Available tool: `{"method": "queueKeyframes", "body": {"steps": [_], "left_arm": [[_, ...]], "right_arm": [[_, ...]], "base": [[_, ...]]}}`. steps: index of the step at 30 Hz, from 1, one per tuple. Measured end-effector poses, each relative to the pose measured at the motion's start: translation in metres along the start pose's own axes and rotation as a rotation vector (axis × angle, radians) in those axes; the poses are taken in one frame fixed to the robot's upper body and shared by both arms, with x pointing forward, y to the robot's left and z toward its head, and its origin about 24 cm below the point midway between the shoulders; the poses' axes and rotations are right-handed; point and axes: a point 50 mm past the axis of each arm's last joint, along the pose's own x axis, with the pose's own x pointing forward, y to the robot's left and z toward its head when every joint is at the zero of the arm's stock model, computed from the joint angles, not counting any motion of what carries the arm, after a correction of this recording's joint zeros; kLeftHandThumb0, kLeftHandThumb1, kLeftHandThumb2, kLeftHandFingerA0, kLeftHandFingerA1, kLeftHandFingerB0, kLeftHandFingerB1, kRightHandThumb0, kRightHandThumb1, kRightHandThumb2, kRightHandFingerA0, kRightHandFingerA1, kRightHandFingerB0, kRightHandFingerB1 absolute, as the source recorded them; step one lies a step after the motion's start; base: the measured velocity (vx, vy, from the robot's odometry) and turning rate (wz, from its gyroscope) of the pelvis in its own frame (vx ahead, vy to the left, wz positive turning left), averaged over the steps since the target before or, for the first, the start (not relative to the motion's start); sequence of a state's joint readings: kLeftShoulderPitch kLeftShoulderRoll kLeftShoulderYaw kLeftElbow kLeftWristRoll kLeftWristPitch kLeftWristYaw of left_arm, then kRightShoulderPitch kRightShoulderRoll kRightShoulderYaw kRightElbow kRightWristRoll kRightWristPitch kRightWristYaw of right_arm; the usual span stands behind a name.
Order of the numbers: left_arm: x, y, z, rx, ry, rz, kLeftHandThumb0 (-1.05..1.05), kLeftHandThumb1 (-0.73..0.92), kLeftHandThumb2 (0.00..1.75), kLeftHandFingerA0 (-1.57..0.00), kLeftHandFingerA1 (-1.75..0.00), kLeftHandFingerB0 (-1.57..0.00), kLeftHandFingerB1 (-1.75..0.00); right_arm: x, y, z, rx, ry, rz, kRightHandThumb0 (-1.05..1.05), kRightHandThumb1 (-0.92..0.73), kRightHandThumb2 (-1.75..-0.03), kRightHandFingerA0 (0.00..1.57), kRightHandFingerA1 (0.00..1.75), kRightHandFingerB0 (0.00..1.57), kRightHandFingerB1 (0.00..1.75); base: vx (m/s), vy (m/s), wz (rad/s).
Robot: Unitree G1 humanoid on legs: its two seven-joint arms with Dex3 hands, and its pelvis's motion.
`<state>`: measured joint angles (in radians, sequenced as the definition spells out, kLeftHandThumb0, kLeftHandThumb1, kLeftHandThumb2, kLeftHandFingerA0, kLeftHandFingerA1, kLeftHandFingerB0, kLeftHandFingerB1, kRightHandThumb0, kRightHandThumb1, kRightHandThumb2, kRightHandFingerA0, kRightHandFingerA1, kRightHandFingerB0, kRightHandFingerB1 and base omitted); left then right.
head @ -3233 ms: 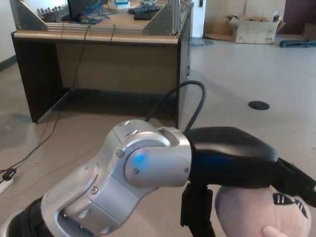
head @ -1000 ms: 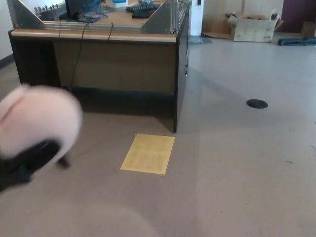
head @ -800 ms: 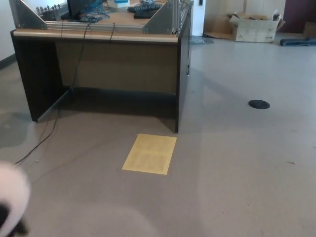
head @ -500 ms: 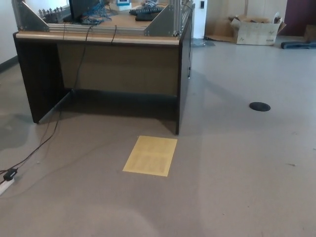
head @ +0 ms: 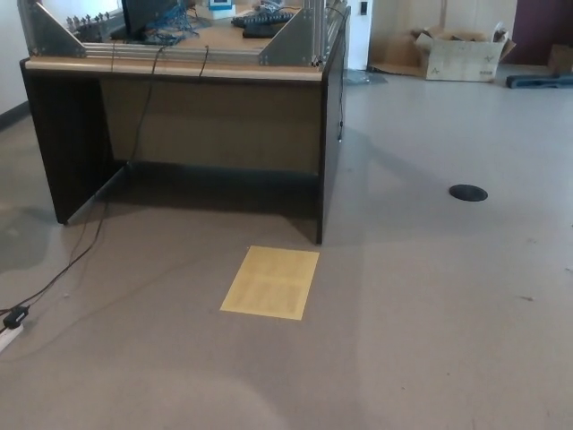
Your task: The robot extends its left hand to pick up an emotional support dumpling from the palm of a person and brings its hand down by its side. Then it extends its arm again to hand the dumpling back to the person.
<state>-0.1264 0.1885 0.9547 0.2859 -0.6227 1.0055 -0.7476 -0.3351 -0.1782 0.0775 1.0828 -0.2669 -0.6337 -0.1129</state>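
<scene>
Neither hand in the head view, so grip state impossible to tell. No dumpling visible either; its place relative to the hands cannot be told. Only a grey floor (head: 430, 340), with a yellow sheet (head: 270, 282) lying flat just in front of a dark desk (head: 206, 125). Tabletop (head: 179, 64) carrying metal frames (head: 295, 36) and tangled cables. Black cable (head: 63, 269) trailing from the desk to a white power strip (head: 7, 330) at left. Round black floor cover (head: 468, 193) well apart at right; cardboard box (head: 461, 54) far back.
</scene>
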Motion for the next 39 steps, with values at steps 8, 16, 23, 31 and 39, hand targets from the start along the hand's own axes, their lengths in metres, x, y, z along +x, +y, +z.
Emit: {"method": "queueKeyframes", "body": {"steps": [8,16,23,31,39], "left_arm": [[0.002,0.001,0.01,-0.021,-0.027,0.014,-0.28,0.74,0.63,-0.88,-1.21,-0.76,-0.74],[0.014,-0.051,0.074,0.174,-0.17,-0.125,-0.24,0.79,0.65,-0.77,-1.3,-0.72,-0.72],[0.025,-0.152,0.13,0.557,-0.257,-0.308,-0.2,0.7,0.62,-0.82,-1.3,-0.83,-0.59],[0.046,-0.258,0.134,0.923,-0.216,-0.485,-0.19,0.66,0.59,-0.88,-0.98,-0.88,-0.58],[0.075,-0.344,0.095,1.158,-0.093,-0.707,-0.11,0.63,0.58,-1.07,-0.93,-0.89,-0.62]], "right_arm": [[0.001,0.0,0.001,0.0,-0.003,-0.003,-0.56,-0.55,-0.89,0.7,0.68,0.41,0.51],[0.006,0.001,0.006,-0.005,-0.017,0.004,-0.54,-0.55,-0.89,0.7,0.69,0.41,0.51],[0.007,0.007,0.008,-0.003,-0.021,0.022,-0.54,-0.55,-0.89,0.7,0.69,0.41,0.51],[0.009,0.009,0.01,-0.001,-0.024,0.017,-0.54,-0.55,-0.89,0.7,0.68,0.41,0.51],[0.012,0.012,0.014,0.01,-0.034,0.013,-0.56,-0.56,-0.9,0.7,0.67,0.41,0.51]], "base": [[0.0,0.0,0.0],[0.0,0.0,0.0],[0.0,0.0,0.0],[0.0,0.0,0.0],[0.0,0.0,0.0]]}}
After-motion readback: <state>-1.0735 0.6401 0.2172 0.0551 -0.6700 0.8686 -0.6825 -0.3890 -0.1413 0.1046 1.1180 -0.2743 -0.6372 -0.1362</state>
